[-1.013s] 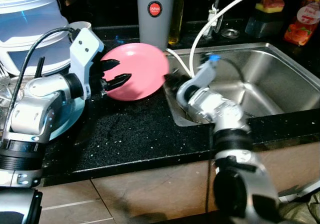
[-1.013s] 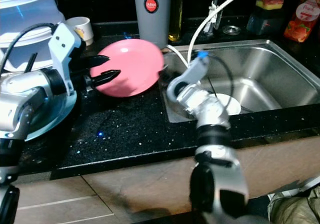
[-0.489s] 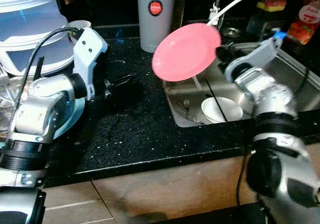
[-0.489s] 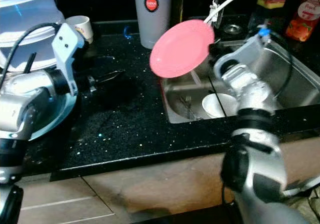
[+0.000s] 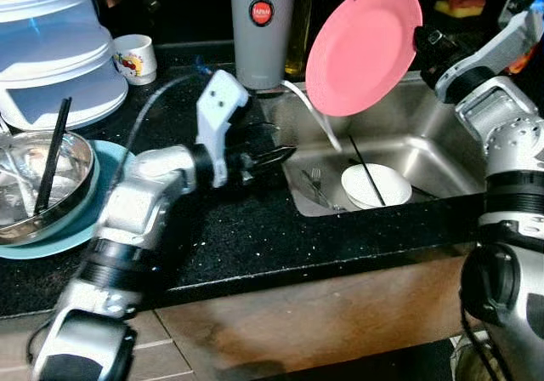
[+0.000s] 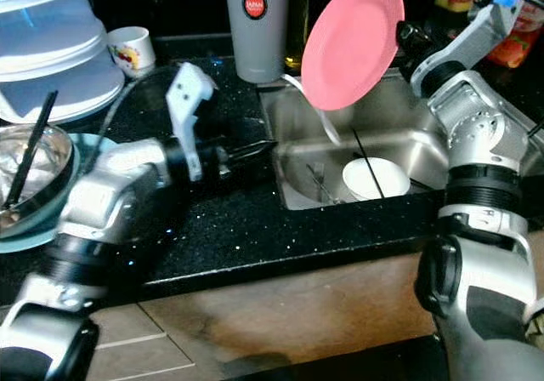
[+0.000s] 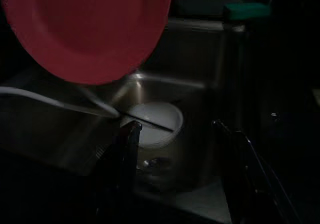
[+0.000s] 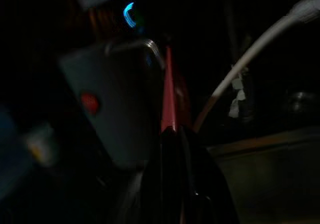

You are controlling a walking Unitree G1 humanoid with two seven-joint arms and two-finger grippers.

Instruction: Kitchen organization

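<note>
The right gripper (image 5: 422, 41) is pinching the edge of the pink plate (image 5: 364, 48), holding it on edge in the air above the sink (image 5: 442, 143). The left gripper (image 5: 276, 155), fingers spread and empty, is pointing at the sink from the black counter (image 5: 229, 228) just beside its left rim. Inside the sink a white bowl (image 5: 374, 185) is sitting with a thin utensil across it. Behind the sink's left corner a grey tumbler (image 5: 261, 25) is standing.
</note>
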